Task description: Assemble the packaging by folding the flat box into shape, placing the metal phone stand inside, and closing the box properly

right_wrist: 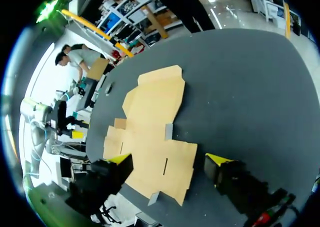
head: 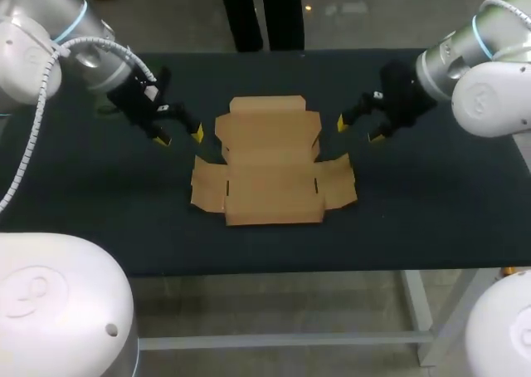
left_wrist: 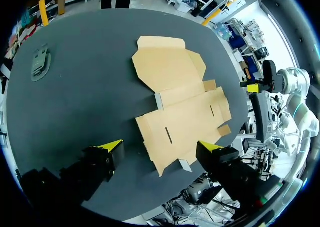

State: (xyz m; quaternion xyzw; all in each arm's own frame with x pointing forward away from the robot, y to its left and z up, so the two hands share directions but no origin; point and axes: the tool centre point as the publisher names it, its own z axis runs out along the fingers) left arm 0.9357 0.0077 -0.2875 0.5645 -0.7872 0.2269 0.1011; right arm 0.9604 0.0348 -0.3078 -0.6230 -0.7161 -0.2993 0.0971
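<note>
Cardboard box (head: 270,161) lies flat and unfolded mid tabletop (head: 431,219), side flaps spread out, no wall raised yet. Left tool (head: 180,136) hangs just beside the box's left edge, fingers spread wide, holding nothing. Right tool (head: 358,129) mirrors it at the right edge, also wide and empty. Small grey stand (left_wrist: 40,62) sits toward the far left of the tabletop, well apart from the box; too small to tell more.

Step in hand, my read: first fold, nothing done so far.

How to do it well:
- Thin card will likely skate on the smooth surface, so pin the base panel with one tool before the other lifts anything.
- Come in low and get one fingertip under a flap edge; scoop, don't pinch from above.
- Bend only along the scored lines, or the wall creases crooked.
- If both sides go up together, push evenly so the sheet does not rotate.
- Leave the far lid panel flat until the stand is inside.
- Keep the left arm's path off the stand while folding.
</note>
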